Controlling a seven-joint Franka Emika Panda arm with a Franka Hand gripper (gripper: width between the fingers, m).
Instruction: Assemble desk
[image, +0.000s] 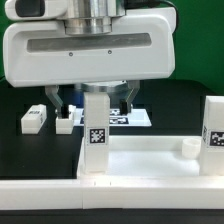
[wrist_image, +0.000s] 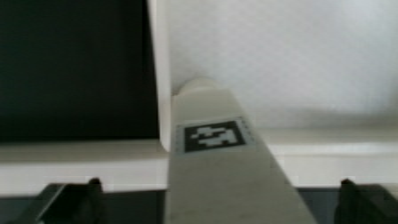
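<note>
The white tabletop (image: 150, 166) lies low in the exterior view, rim up. A short white leg (image: 95, 135) with a black-and-white tag stands upright in its corner on the exterior view's left. A second tagged leg (image: 213, 135) stands at the right corner, next to a round socket (image: 186, 148). My gripper (image: 93, 106) hangs over the left leg, open, with one black finger on each side and not touching it. In the wrist view the leg (wrist_image: 222, 150) rises between the fingertips (wrist_image: 71, 200), and my gripper (wrist_image: 217, 205) stands wide of it.
Two loose white legs (image: 33, 118) (image: 66, 124) lie on the black table behind the tabletop, at the exterior view's left. The marker board (image: 138, 117) lies flat behind the gripper. A green wall stands at the back.
</note>
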